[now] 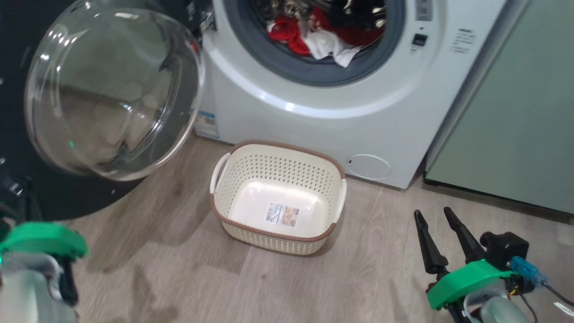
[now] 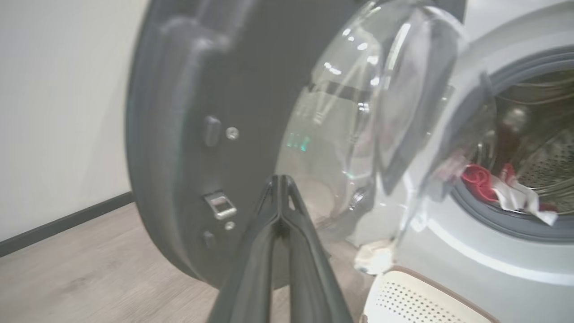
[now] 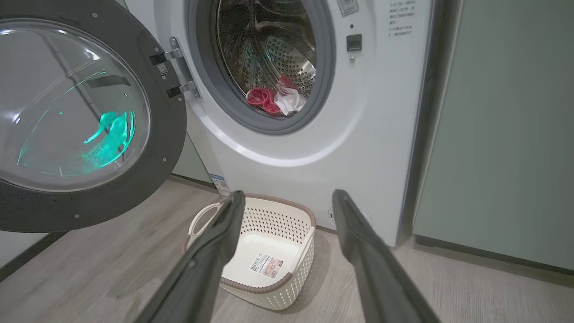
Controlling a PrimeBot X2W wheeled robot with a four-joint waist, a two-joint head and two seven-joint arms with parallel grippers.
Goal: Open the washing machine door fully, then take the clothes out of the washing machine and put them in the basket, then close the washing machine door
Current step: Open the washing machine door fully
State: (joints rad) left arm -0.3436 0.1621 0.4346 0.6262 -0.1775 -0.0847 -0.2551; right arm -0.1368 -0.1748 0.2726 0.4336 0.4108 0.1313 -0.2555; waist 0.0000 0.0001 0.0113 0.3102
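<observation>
The washing machine door [image 1: 112, 89] is swung open to the left, its glass bowl bulging toward me. Red and white clothes [image 1: 314, 38] lie at the front of the drum of the white washing machine [image 1: 358, 116]. On the floor before it stands the cream basket [image 1: 273, 235], holding nothing. My left gripper [image 2: 280, 179] is shut with nothing in it, its tips close to the door's inner face [image 2: 188, 134]; I cannot tell if they touch. My right gripper [image 1: 432, 211] stands open low at the right, apart from the basket, and frames the basket [image 3: 269, 287] and the clothes [image 3: 276, 98] in the right wrist view.
A pale green cabinet [image 1: 515, 112] stands right of the machine. The wood floor [image 1: 179, 278] runs around the basket. A white wall with a dark skirting [image 2: 58, 222] lies behind the open door.
</observation>
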